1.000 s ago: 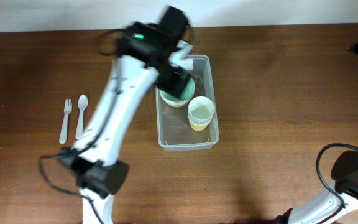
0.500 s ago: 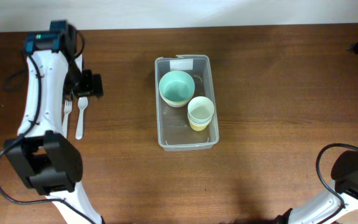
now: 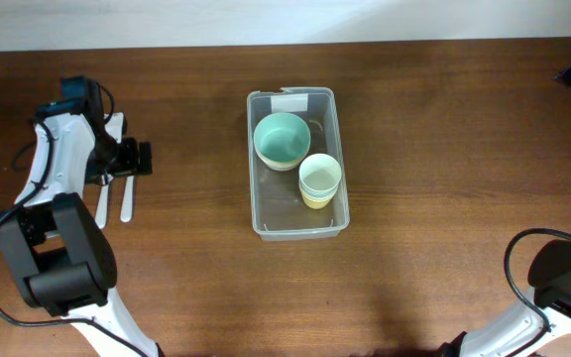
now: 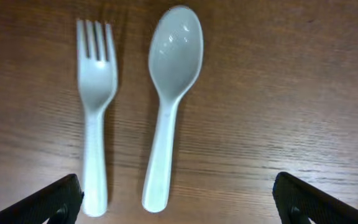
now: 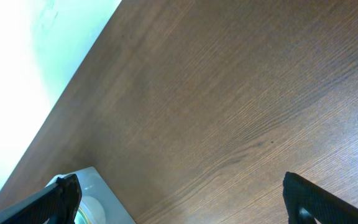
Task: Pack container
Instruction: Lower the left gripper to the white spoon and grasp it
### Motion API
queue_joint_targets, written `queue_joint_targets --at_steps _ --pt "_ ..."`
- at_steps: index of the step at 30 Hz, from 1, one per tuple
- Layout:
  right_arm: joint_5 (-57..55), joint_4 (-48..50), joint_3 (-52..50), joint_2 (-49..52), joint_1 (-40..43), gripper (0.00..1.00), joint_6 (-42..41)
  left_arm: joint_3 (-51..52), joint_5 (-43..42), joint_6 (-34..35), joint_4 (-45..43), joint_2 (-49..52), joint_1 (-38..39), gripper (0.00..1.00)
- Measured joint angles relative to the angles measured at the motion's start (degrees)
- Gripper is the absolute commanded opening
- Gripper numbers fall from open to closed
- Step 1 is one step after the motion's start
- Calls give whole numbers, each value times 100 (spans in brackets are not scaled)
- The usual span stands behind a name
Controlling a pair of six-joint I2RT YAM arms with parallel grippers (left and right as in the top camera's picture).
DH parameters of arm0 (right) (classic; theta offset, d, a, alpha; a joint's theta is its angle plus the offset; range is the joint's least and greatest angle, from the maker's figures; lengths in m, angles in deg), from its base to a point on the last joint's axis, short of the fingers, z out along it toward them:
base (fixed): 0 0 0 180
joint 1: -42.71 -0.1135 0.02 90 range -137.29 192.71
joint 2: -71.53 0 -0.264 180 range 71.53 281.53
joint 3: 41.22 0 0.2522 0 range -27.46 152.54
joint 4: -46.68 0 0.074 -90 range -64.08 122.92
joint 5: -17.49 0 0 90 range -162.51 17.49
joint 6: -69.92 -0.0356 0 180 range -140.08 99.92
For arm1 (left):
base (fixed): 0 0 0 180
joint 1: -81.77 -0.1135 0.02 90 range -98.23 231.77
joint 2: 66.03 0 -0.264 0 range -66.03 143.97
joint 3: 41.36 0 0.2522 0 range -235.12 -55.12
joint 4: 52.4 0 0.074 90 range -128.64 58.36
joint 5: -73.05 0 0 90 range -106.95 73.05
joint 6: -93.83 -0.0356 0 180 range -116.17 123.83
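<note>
Well left of the container [image 3: 278, 206], my left end effector [image 4: 178, 204] hangs over the table [image 3: 444, 149] with its fingers spread wide. Under it a white fork [image 4: 95, 112] and a white spoon [image 4: 169, 93] lie side by side, apart, the spoon nearer the container. The clear container sits upright, its white label [image 3: 291, 102] at the far short end. Inside are a green bowl [image 3: 282, 140] at the label end and stacked pale cups [image 3: 319, 179] just beside it. Right of the container, my right end effector [image 5: 185, 208] is also wide open above the wood.
</note>
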Motion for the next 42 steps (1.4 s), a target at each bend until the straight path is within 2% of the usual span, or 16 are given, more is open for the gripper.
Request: queue_joint_targets --at_steps 12,22,27,28,31,33,34,36,40,42 --pt "0 0 0 2 0 99 -2 793 -15 -133 -927 2 4 95" --pt "0 0 0 2 0 99 -4 848 -63 -133 -1202 15 4 93" --pt "0 0 0 2 0 99 0 848 -101 -136 -1298 310 4 89" --pt "0 0 0 2 0 99 -2 839 -98 -133 -1311 356 4 84" --pt "0 -2 0 2 0 99 -2 841 -98 -149 -1364 356 4 77" --pt "0 0 0 2 0 99 -2 841 -96 -149 -1375 356 4 63" --pt "0 0 0 2 0 99 -2 841 -98 -160 -1377 356 4 52" --pt "0 0 0 2 0 99 -2 841 -96 -138 -1386 356 4 41" --pt "0 0 0 2 0 98 -4 839 -98 -153 -1368 356 4 33" --pt "0 0 0 2 0 99 -4 822 -101 -151 -1279 358 4 24"
